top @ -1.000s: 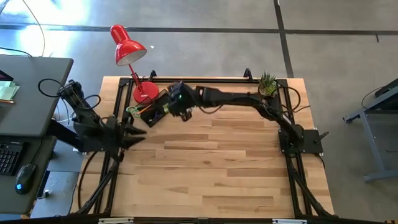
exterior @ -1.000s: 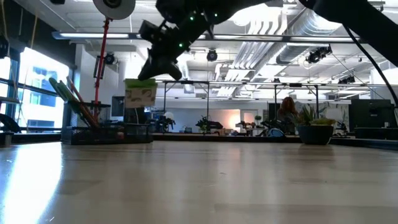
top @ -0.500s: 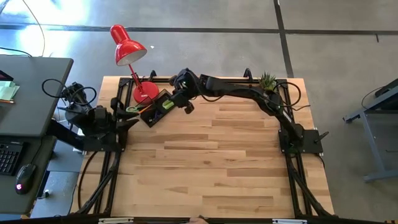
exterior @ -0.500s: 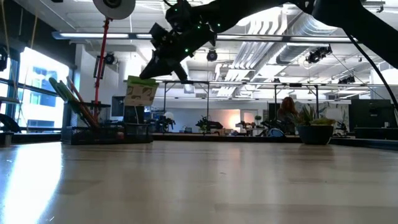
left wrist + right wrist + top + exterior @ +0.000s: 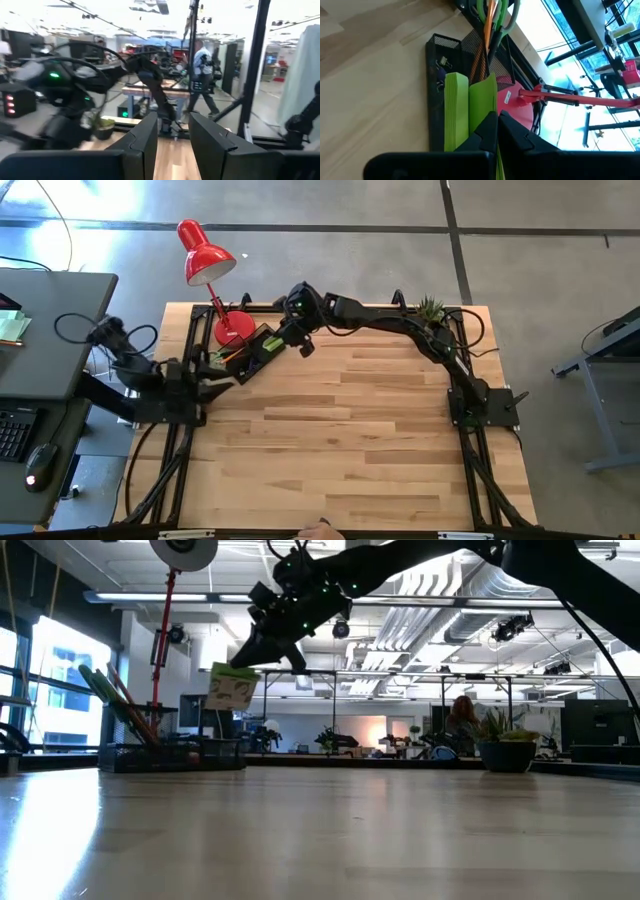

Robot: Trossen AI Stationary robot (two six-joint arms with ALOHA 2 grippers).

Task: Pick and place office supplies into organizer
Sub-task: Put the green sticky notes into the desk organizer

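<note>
Landmark: organizer (image 5: 250,355), black mesh tray, sits at the far left of the tabletop (image 5: 340,450).

Left pincer (image 5: 222,388) is moving just beside the organizer's near-left end, at the tabletop edge. Fingers (image 5: 145,140) are seen parted with a narrow gap between them, nothing held.

Red desk lamp (image 5: 205,255): its base is directly behind the organizer, its head out past the tabletop's far edge.

Inside the organizer: green-handled scissors (image 5: 492,12), orange pencils (image 5: 487,37) and dark pens are stood leaning in the left-end compartment; small metal clips (image 5: 441,62) and a small purple piece (image 5: 440,85) are seen in a side compartment.

Right pincer (image 5: 283,340) is hung over the organizer's right end. Jaws are clamped on a lime-green sticky-note pad (image 5: 232,690), which is held above the organizer.

Small potted plant (image 5: 431,313) is well apart to the organizer's right, at the far right corner.
</note>
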